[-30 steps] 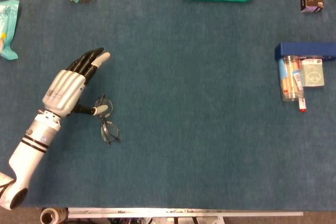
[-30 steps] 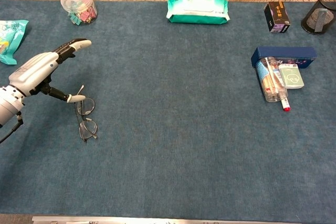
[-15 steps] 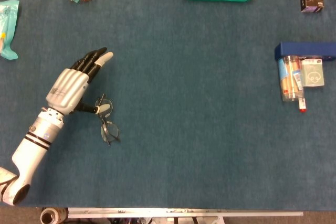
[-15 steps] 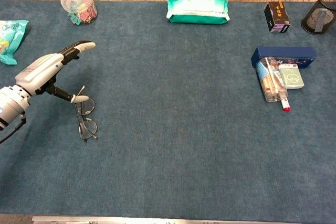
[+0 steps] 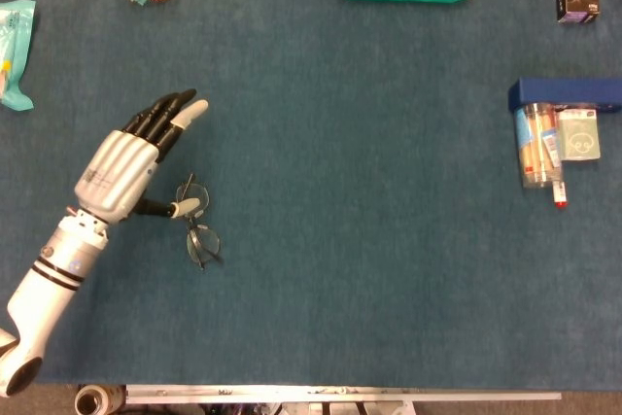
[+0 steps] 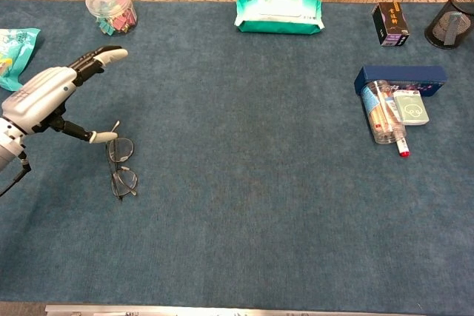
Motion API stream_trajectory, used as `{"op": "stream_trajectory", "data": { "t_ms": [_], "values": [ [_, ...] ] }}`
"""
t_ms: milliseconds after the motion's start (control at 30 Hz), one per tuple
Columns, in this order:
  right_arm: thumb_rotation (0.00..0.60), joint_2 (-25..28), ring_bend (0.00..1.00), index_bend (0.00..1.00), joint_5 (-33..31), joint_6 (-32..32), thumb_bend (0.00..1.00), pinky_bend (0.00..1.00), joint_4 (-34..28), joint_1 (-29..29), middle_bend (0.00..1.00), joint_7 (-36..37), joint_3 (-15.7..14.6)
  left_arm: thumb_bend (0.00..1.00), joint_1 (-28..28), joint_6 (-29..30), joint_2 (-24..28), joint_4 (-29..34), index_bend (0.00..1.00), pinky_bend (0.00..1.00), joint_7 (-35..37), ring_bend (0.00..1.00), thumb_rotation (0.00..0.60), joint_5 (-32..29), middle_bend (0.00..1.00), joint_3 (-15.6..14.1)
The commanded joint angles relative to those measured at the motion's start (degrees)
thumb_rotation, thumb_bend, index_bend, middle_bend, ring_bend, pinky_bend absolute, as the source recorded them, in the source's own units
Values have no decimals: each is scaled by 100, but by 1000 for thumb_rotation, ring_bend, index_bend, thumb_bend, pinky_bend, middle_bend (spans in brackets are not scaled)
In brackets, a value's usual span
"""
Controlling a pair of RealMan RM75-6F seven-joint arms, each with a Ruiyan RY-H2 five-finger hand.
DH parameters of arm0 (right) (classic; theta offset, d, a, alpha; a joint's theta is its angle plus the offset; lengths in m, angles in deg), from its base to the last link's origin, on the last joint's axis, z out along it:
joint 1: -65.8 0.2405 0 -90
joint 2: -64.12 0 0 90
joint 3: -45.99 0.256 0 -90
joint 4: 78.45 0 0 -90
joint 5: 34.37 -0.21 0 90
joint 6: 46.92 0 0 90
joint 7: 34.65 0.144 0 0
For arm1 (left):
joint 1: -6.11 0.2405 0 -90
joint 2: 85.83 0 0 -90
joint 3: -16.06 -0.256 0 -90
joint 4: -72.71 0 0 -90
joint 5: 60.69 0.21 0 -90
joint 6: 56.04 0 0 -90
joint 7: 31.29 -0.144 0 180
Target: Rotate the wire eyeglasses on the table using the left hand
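Head view showed our left hand [image 5: 124,164] spread wide and holding nothing, thumb tip beside the far lens of the wire eyeglasses [image 5: 197,224] — they lay flat on the blue table [image 5: 369,240], at its left side. Over the last second our hand drew back slightly leftward; the glasses had not moved. We judged the rotation either finished or not begun — we cannot tell which.

Blue table cloth [image 6: 244,205] spans both views. Back edge: clear jar of coloured clips [image 6: 111,9], green-white wipes pack [image 6: 279,12], small dark box [image 6: 390,23], black mesh cup [image 6: 452,27]. Far left: teal packet [image 6: 15,55]. Right: blue box [image 6: 400,77], clear tube [image 6: 380,115] touching it, contents perhaps pens.
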State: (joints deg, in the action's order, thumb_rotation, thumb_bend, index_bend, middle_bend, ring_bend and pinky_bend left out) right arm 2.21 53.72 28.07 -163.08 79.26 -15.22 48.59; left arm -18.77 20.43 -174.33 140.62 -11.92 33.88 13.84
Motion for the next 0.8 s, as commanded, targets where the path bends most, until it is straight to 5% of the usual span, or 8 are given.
{"op": "stream_trajectory", "data": {
  "t_ms": [33,800],
  "values": [
    [600,17,0,0,13,34,0,211,-39,-9,76,-42,0,74,17,-37,71,48,20,149,-5,0,600,-72,0,26],
    [600,16,0,0,-98,-87,0,210,-154,17,76,-252,-6,74,-9,-380,-219,-742,20,149,517,0,600,-247,0,6]
  ]
}}
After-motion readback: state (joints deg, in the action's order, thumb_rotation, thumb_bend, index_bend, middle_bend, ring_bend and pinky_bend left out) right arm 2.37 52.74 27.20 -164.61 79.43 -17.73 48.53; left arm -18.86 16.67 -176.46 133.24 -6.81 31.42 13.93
